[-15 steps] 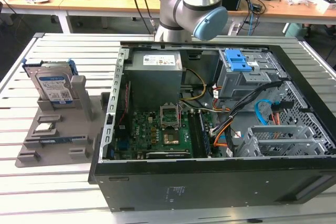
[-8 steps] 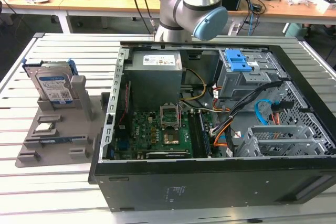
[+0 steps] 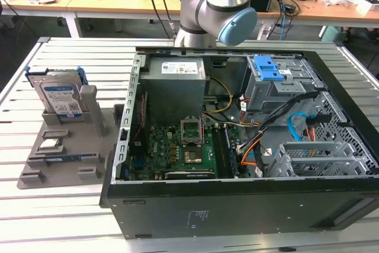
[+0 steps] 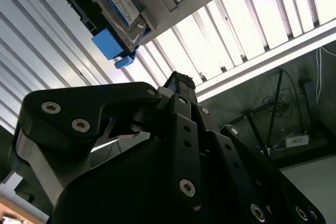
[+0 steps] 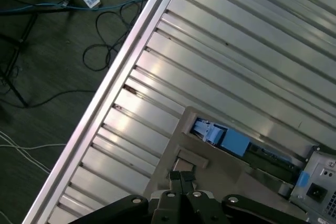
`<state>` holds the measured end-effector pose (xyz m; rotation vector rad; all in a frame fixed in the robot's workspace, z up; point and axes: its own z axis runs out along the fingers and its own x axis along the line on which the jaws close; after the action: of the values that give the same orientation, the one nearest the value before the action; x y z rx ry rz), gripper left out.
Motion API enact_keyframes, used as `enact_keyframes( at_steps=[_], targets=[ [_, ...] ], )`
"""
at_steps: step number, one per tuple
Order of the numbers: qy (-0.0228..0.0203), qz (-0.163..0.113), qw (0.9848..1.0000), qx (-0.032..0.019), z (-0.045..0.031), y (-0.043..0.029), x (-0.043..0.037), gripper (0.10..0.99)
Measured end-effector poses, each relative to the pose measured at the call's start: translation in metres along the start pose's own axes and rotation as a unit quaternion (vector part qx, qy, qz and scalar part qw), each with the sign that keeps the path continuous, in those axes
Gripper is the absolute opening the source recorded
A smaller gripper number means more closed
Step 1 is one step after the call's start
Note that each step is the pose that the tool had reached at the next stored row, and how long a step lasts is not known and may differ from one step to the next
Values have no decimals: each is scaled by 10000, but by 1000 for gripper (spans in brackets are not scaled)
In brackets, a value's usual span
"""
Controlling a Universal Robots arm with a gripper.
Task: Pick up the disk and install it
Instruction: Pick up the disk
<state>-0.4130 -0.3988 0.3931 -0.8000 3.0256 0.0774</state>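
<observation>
The gripper (image 5: pixel 182 178), seemingly closed on nothing, could strike and topple the disk (image 3: pixel 61 98) propped in its grey holder (image 3: pixel 89 105) at the exterior view's upper left if lowered unopened.

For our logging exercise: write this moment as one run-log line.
disk: standing in grey holder, not picked | gripper: shut, empty, over table near holder | computer case: open
</observation>
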Motion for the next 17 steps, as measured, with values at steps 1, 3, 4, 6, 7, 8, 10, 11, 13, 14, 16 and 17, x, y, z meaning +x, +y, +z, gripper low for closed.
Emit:
enact_keyframes(
  at_steps=[1, 3, 4, 6, 7, 8, 10, 11, 13, 14, 16, 17],
  targets=[
    [3, -73, 10000, -2, 0, 0, 0, 106],
    [10, -216, 9998, -5, 0, 0, 0, 106],
    [12, -260, 9997, -6, 0, 0, 0, 106],
    [18, -391, 9992, -9, 0, 0, 0, 106],
    [23, -513, 9987, -12, 0, 0, 0, 106],
    [26, -562, 9984, -13, 0, 0, 0, 106],
    [31, -694, 9976, -16, 0, 0, 0, 106],
    [35, -770, 9970, -18, 0, 0, 0, 106],
    [41, -903, 9959, -21, 0, 0, 0, 106],
    [43, -956, 9954, -22, 0, 0, 0, 106],
    [48, -1068, 9943, -25, 0, 0, 0, 106],
    [51, -1139, 9935, -27, 0, 0, 0, 106]
  ],
)
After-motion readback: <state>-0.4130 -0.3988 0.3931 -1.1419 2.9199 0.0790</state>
